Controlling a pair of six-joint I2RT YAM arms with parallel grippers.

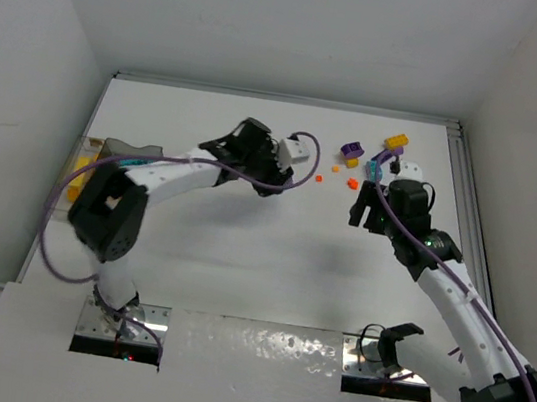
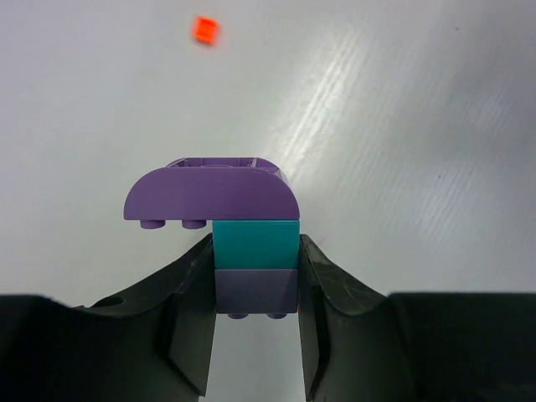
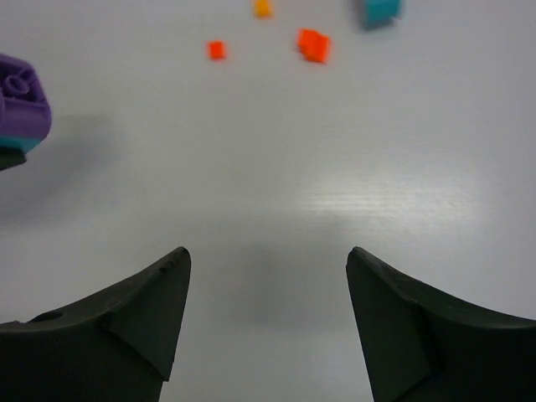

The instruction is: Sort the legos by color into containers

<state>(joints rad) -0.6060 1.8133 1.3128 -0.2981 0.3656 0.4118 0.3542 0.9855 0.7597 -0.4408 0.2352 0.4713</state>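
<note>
1. Grip: left gripper (image 2: pixel 255 251) pinches a stack (image 2: pixel 213 194). Its fingers (image 2: pixel 197 285) press both sides of the teal middle brick and the purple brick nearer the palm. The curved purple cap sticks out past the tips.
2. Likely reason: the flat side faces suit the pads, and the rounded cap would slip.
3. The stack is mixed purple and teal, so it probably has to be split before any drop.
4. Right gripper (image 3: pixel 268 255) is spread with nothing between the fingers, only bare table (image 3: pixel 276 167) below. The stack shows at its far left. My read is standby, to pull the cap off or take a loose brick.
5. Loose legos: orange bits (image 3: pixel 314 43) and a teal brick (image 3: pixel 381 10) lie ahead of the right gripper. One orange bit lies ahead-left of the left gripper.
6. Tray (image 1: pixel 88 146) is well apart from both grippers, back beside the left arm (image 1: pixel 111 208), with yellow inside. It's a long carry, so the pinch must hold.
</note>
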